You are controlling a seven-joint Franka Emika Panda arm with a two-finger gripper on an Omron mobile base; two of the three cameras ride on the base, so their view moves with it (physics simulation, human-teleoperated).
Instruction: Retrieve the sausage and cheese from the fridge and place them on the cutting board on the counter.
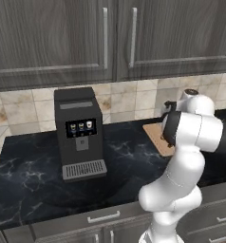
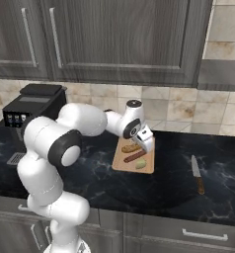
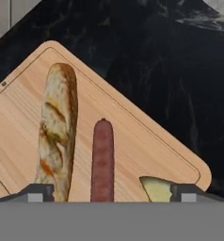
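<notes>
In the left base view, a black worktop (image 1: 29, 175) carries a coffee machine (image 1: 80, 133); the arm hides most of the cutting board (image 1: 158, 137) at 3 o'clock. In the right base view, bread (image 2: 131, 147), sausage (image 2: 135, 156) and cheese (image 2: 141, 164) lie on the board, a knife (image 2: 197, 173) at 3 o'clock. In the hand view, the gripper (image 3: 112, 193) is open above the sausage.

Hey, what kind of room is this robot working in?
A kitchen, simulated: a black marble-look counter beneath dark wood cabinets, with a coffee machine, a cutting board holding food, and a knife.
</notes>
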